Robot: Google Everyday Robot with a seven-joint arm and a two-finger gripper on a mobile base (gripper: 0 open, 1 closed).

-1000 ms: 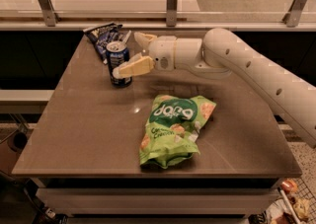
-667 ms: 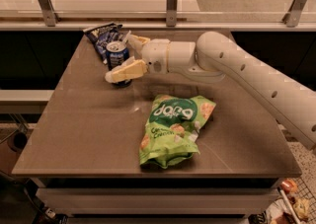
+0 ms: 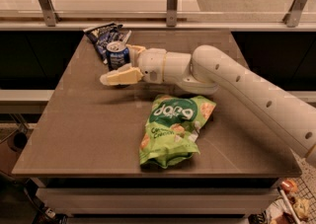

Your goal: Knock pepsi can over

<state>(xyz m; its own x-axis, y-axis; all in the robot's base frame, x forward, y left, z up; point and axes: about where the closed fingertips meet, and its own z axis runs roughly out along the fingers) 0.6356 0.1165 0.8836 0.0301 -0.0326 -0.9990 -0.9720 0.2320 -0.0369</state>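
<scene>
The pepsi can point(image 3: 117, 54), small and dark blue with a silver top, stands upright near the table's back left. My gripper point(image 3: 118, 64) is open and reaches in from the right, with the can between its fingers. The near cream finger point(image 3: 121, 76) lies in front of the can and hides its base. The far finger point(image 3: 135, 49) is just behind and to the right of the can. I cannot tell whether either finger touches the can.
A flat dark blue foil snack bag point(image 3: 102, 34) lies just behind the can. A large green chip bag point(image 3: 174, 128) lies in the table's middle front. The brown table point(image 3: 79, 134) has a railing point(image 3: 171, 2) behind it. My white arm point(image 3: 247, 90) crosses the right side.
My gripper has slid left, so the near finger now reaches past the can's front and covers its base. The can still stands upright.
</scene>
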